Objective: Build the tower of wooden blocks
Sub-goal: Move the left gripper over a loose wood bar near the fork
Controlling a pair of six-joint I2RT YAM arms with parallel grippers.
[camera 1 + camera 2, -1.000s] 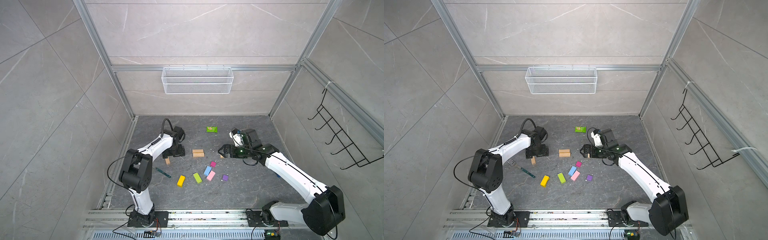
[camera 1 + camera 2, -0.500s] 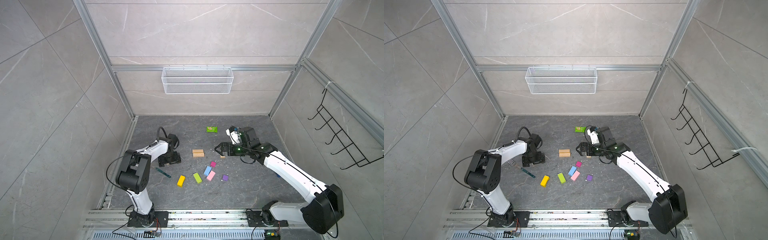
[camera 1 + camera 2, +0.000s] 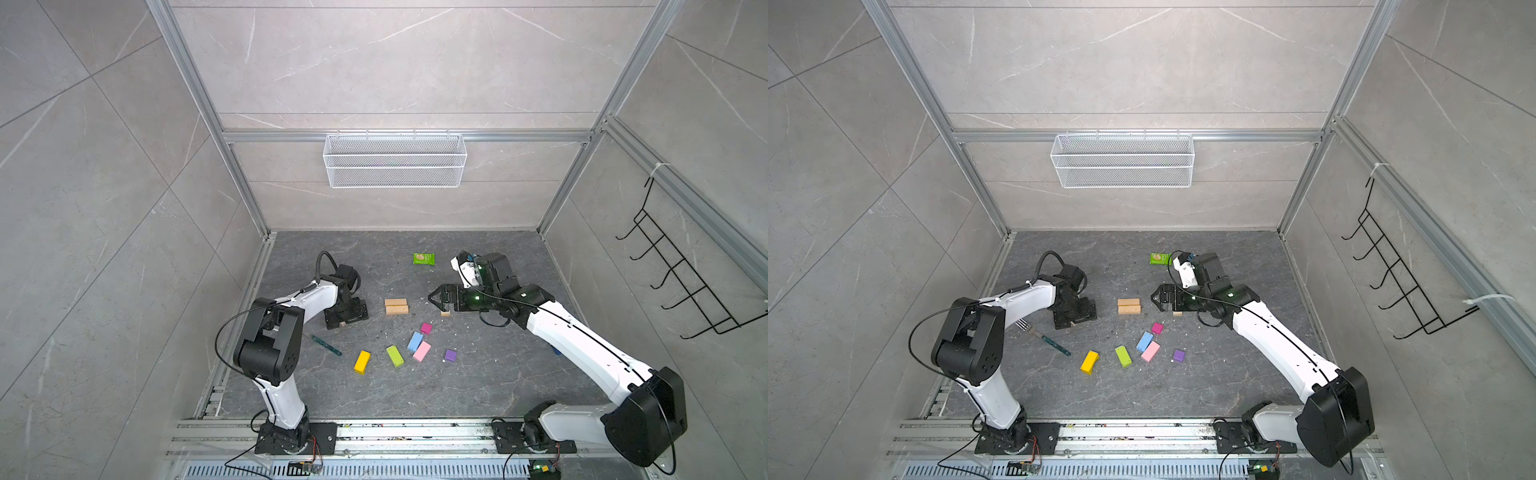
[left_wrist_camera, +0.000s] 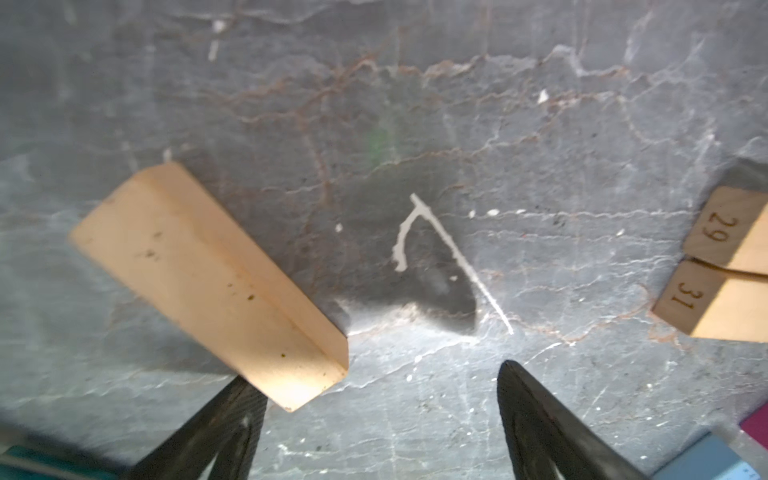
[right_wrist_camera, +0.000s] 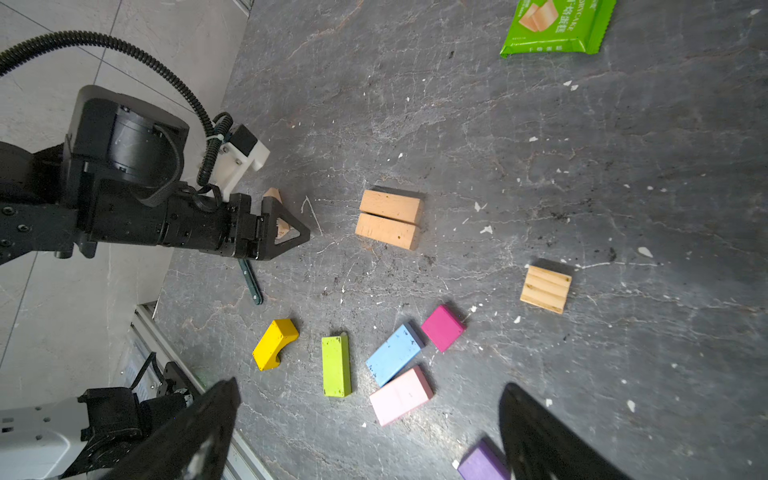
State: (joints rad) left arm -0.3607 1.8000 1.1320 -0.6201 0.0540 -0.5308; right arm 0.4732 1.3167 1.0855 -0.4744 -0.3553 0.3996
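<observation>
We see the left gripper (image 3: 347,312) low over the dark stone floor (image 3: 478,386), its jaws spread wide and clamping nothing. In the left wrist view a lone tan bar (image 4: 208,282) lies flat on the floor, one end overlapping the tip of one of the fingers (image 4: 224,419), while the opposite finger stands well apart from it; whether bar and finger touch we cannot tell. Toward the middle of the floor a pair of tan bars (image 3: 396,306) lies side by side, touching along their length, with the numbers 29 and 31 marked on their ends. The right gripper (image 3: 433,298) hangs on the far side of that pair, its jaws also wide and empty, with a small tan block (image 3: 445,313) on the floor just beside it. Nearer the robot bases the painted blocks lie scattered flat: a magenta block (image 3: 426,328), a light blue block (image 3: 414,341) and a pink block (image 3: 422,351) close together, a lime block (image 3: 395,356) and a yellow block (image 3: 362,362) to their left, and a purple block (image 3: 450,355) to their right. A teal stick (image 3: 326,345) lies near the left arm, and a green snack packet (image 3: 423,258) lies toward the back wall.
</observation>
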